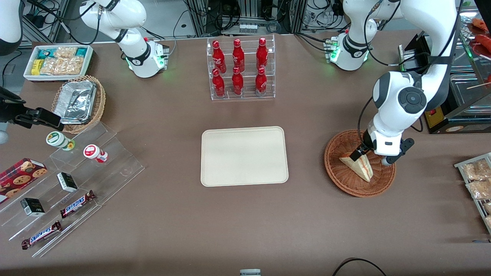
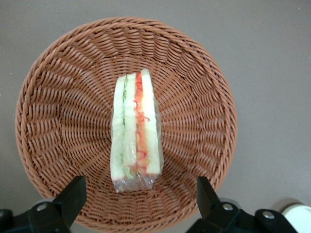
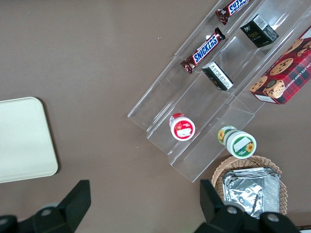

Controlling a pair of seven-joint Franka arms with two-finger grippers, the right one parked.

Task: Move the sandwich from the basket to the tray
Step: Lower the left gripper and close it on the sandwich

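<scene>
The sandwich (image 1: 358, 165), a wrapped triangular wedge with pink-red and green layers, lies in the round reddish-brown wicker basket (image 1: 345, 184) toward the working arm's end of the table. My left gripper (image 1: 373, 157) hangs well above the basket and over the sandwich's farther end. In the left wrist view the sandwich (image 2: 135, 131) lies across the middle of the basket (image 2: 58, 97). The gripper (image 2: 141, 196) is open there, its fingers (image 2: 73, 194) spread wider than the sandwich and touching nothing. The cream tray (image 1: 244, 156) sits bare at the table's centre, beside the basket.
A clear rack of red bottles (image 1: 240, 69) stands farther from the camera than the tray. Toward the parked arm's end are a stepped acrylic display (image 1: 73, 180) with snack bars, a tan basket of foil containers (image 1: 78, 101) and a white snack bin (image 1: 57, 61). A metal tray of packets (image 1: 477, 184) lies near the basket.
</scene>
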